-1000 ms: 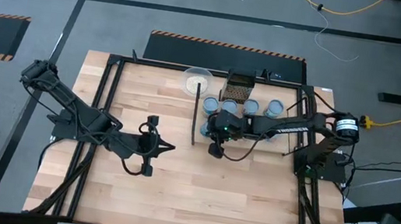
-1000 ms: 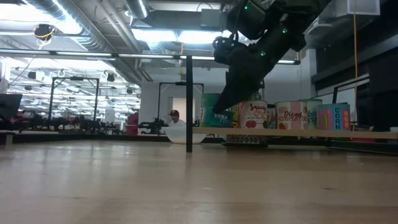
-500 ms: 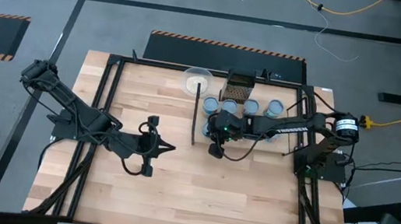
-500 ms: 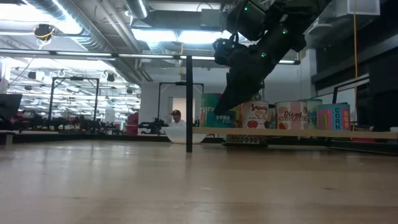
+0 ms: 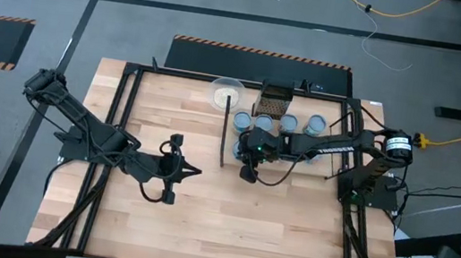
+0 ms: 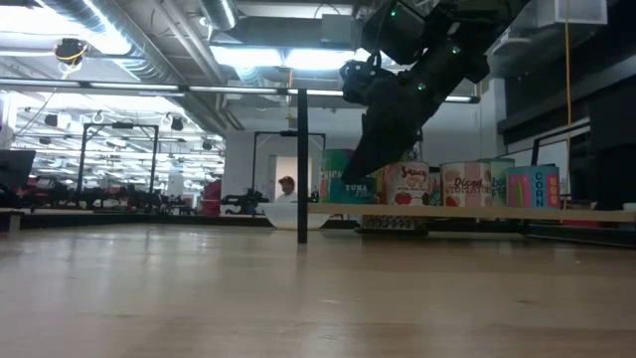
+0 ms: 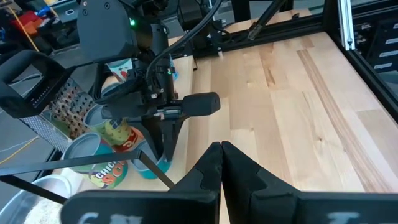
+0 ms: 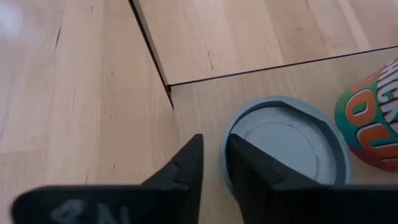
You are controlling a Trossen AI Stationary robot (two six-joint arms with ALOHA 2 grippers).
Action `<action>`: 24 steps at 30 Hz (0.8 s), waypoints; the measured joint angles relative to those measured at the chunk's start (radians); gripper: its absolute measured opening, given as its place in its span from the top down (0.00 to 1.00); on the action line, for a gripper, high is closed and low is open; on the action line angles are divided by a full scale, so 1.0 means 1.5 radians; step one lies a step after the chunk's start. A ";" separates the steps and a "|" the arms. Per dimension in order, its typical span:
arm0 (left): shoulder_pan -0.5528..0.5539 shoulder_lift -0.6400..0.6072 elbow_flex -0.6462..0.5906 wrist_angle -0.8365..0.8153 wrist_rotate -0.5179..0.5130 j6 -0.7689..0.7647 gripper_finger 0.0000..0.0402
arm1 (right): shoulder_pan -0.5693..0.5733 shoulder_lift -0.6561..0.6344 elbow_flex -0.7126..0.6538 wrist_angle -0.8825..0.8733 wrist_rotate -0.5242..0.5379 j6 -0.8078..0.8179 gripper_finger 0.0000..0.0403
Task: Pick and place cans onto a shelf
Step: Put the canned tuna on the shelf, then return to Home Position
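Several cans (image 5: 290, 121) with blue-silver tops stand on the shelf (image 5: 298, 161), a pale board at the far right; the low view shows their labelled sides (image 6: 465, 184) in a row. My right gripper (image 8: 214, 158) is over the shelf's left end and slants down. It is open by a narrow gap, its fingers on either side of the near rim of one upright can (image 8: 283, 146). A can with an orange and green label (image 8: 373, 118) stands next to that one. My left gripper (image 5: 196, 171) hangs shut above the bare table left of the middle. My right gripper has one finger (image 8: 249, 171) over the can's top at its near rim (image 8: 225, 149) and the other finger outside the wall. I cannot tell whether either touches it. The can stands upright on the shelf (image 8: 199, 106).
A whitish bowl (image 5: 226, 92) and a dark grater (image 5: 275, 99) sit at the far edge behind the shelf. A thin black post (image 6: 301, 164) rises at the shelf's left end. The table's near half is bare wood (image 5: 234, 229). A person (image 6: 288, 186) shows far off in the room.
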 joint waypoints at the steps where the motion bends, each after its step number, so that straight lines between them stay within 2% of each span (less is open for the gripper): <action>1: 0.000 0.000 0.000 0.000 0.000 0.000 1.00 | 0.000 0.000 0.000 0.000 0.000 0.000 0.79; 6: 0.000 0.000 0.000 0.000 0.000 0.000 1.00 | 0.000 0.000 0.000 0.004 0.001 0.000 0.70; 15: 0.000 0.000 0.000 0.000 0.000 0.000 1.00 | 0.000 -0.006 -0.001 -0.001 0.000 0.003 0.69; 24: 0.000 0.000 0.000 0.002 0.001 0.001 1.00 | 0.000 -0.126 -0.002 -0.039 0.000 0.002 0.69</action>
